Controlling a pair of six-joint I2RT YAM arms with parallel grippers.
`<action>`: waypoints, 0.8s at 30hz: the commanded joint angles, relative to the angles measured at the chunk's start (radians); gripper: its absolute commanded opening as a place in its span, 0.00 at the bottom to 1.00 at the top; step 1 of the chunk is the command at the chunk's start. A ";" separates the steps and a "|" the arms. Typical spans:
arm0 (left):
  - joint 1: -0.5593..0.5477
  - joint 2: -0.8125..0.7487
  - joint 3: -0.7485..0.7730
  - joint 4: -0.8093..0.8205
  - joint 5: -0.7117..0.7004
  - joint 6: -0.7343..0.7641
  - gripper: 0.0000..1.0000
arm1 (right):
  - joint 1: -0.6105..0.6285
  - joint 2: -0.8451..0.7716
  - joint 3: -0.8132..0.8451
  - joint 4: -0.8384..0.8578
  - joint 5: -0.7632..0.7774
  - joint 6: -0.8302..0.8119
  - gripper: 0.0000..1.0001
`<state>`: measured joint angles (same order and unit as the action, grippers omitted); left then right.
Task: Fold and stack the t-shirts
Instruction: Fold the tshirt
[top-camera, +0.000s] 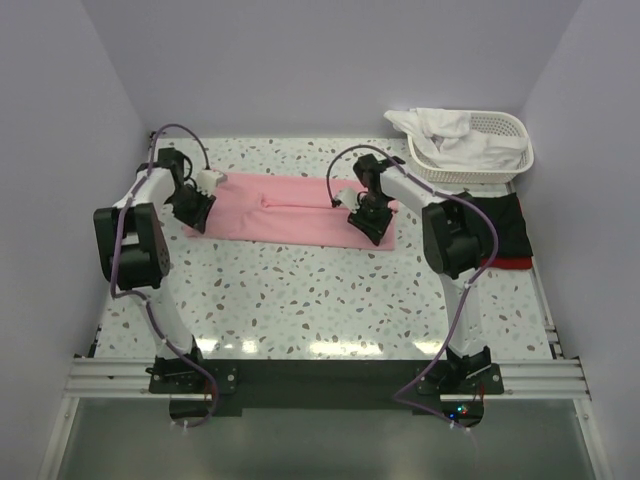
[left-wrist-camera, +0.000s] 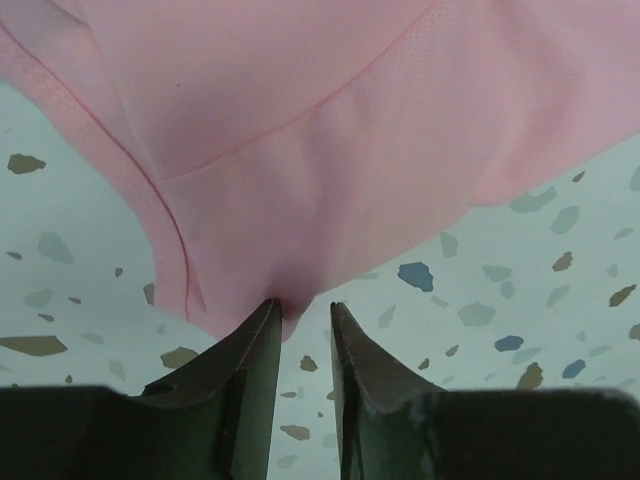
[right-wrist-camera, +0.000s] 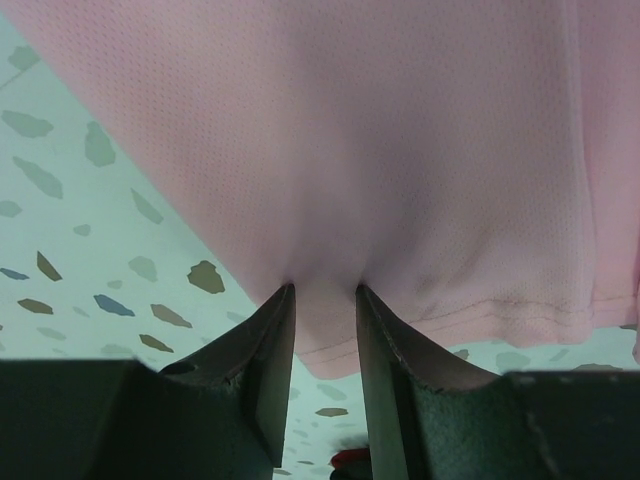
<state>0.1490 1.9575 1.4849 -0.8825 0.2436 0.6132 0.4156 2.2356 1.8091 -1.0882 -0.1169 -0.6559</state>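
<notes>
Left gripper (left-wrist-camera: 300, 312): the jaws are nearly closed and sit over the pink shirt (left-wrist-camera: 330, 150) at its near edge, just beside a stitched seam.

Right gripper (right-wrist-camera: 325, 292): the gap is equally narrow. A fold of the same cloth runs down between the jaws, close to the double-stitched hem.

From above, you see the shirt lying as a long flat band across the upper middle of the frame on the speckled table (top-camera: 300, 300). One gripper sits at its left end and the other at its lower right corner.

Handling, as a judgement: this is a thin, limp knit that is light and has no stiffness. Expect it to sag between your two grips and trail along the table if lifted. A shallow pinch may slip, so take hold where the cloth is doubled, at the hem or a seam. Move both arms in step so the band does not twist.

Elsewhere, a white shirt (top-camera: 455, 140) is heaped in the basket (top-camera: 512, 160) at upper right. A black shirt (top-camera: 505, 228) lies on a red shirt (top-camera: 512, 263) at the right edge.
</notes>
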 joint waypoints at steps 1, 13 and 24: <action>0.012 0.046 -0.014 0.045 -0.020 0.049 0.29 | -0.001 -0.010 -0.027 0.030 0.048 -0.020 0.34; 0.031 0.179 0.116 0.060 -0.092 0.040 0.09 | 0.035 -0.040 -0.079 -0.088 -0.036 -0.071 0.35; -0.006 0.509 0.797 -0.004 -0.121 -0.095 0.34 | 0.097 -0.054 0.189 -0.403 -0.348 -0.096 0.43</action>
<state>0.1417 2.4451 2.1490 -0.8822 0.1001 0.5823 0.5968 2.2189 1.8359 -1.3170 -0.3740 -0.7441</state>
